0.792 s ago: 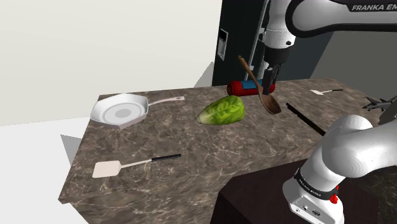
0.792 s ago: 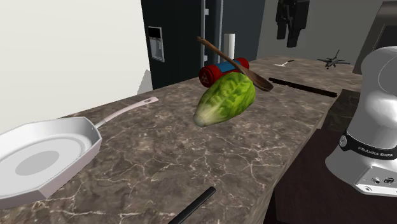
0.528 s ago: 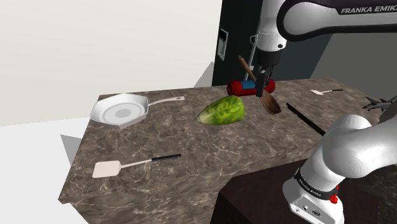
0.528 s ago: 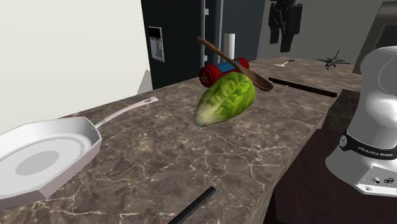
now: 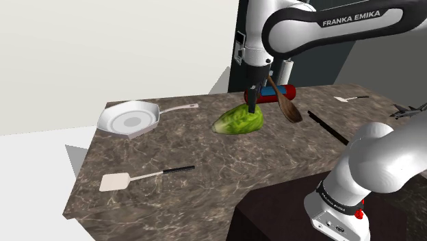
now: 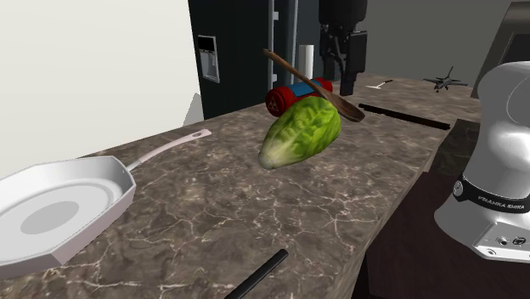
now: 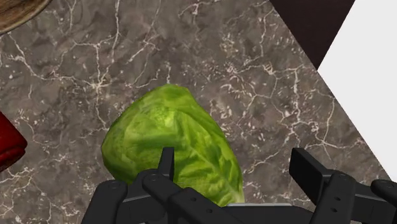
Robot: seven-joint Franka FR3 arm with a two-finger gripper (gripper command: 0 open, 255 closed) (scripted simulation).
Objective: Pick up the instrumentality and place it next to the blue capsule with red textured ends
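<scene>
Above green leafy lettuce head [image 7: 172,146], all-black gripper [image 7: 234,159] wide open, empty. Risk: descent shoves lettuce into brown wooden spoon [image 5: 284,103] propped on blue red-ended capsule [image 6: 279,102], dislodging it.

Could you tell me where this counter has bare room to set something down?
Bare marble counter lies between the white frying pan, the white spatula with black handle and the green lettuce head. It is crowded beside the lettuce, where the brown wooden spoon leans on the blue red-ended capsule.
</scene>
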